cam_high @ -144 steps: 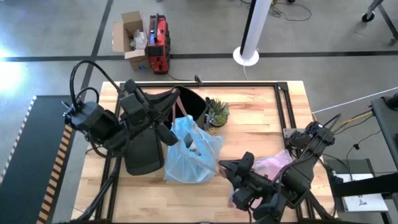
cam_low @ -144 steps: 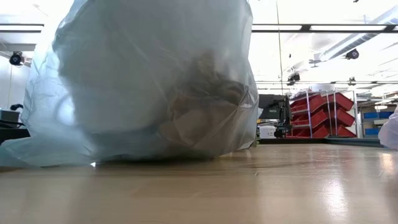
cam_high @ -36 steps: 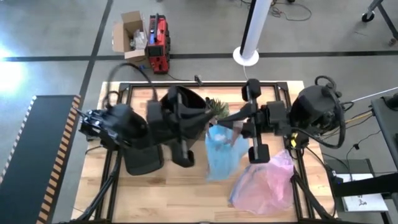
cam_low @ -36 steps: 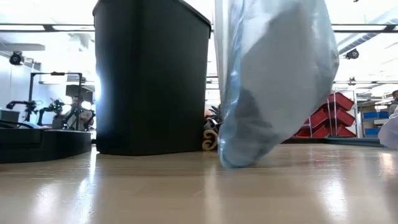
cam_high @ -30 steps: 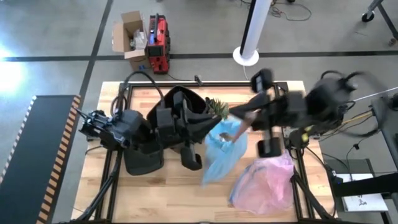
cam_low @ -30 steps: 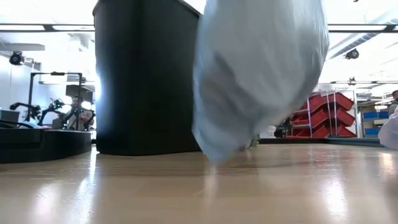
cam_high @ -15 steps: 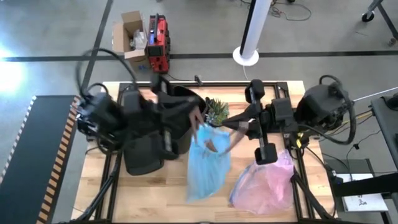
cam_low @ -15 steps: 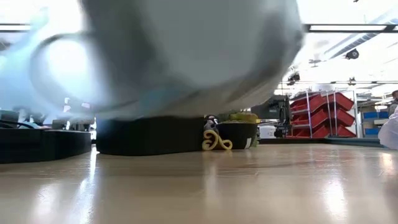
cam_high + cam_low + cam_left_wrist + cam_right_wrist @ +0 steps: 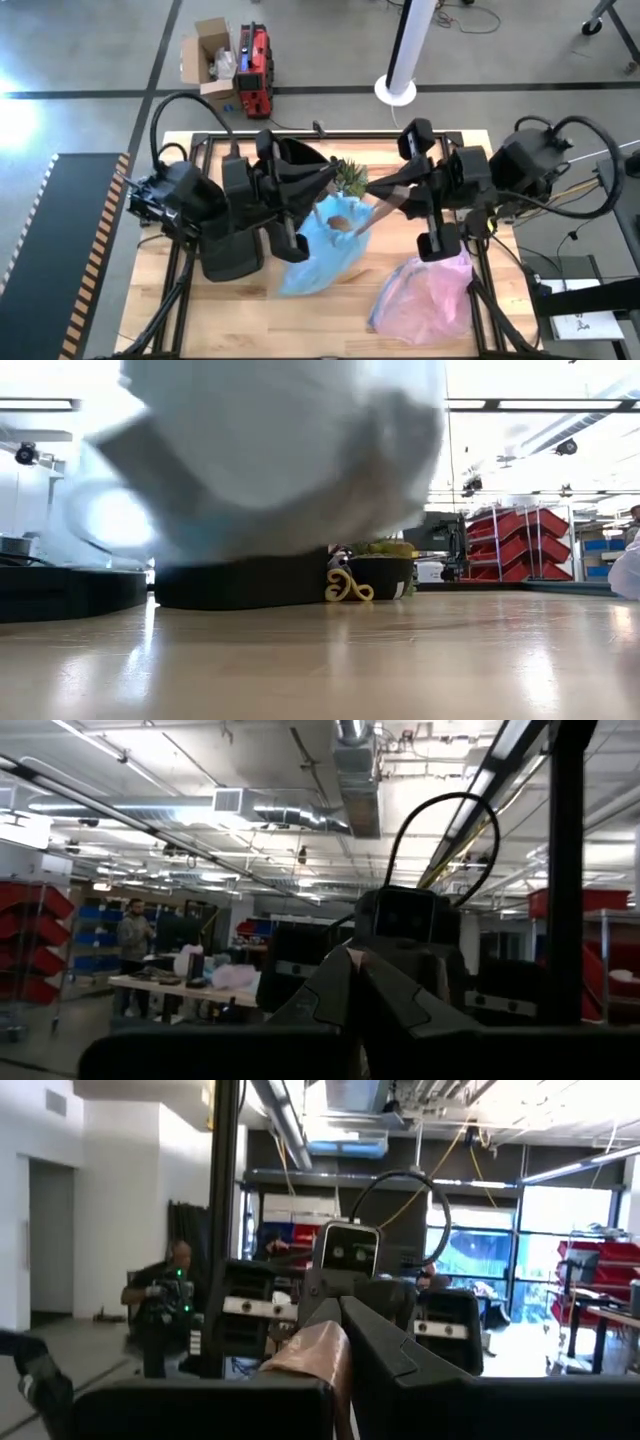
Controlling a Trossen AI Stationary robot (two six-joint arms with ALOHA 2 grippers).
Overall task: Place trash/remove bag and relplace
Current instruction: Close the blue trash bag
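Hung between both arms above the wooden counter (image 9: 470, 150): one thin, crinkly blue bag (image 9: 315, 250). Gripped its rim with left hand (image 9: 318, 197) and right hand (image 9: 372, 200), both closed. Beside it: one pink bag (image 9: 425, 300), one black bin (image 9: 295, 165). Showed the lifted bag's blurred underside only in the low view.

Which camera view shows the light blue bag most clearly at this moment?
The high view: the light blue bag shows whole between the two arms, beside the pink bag. The low view shows it only as a large blur hanging above the table. Each wrist view shows only a bit of it.
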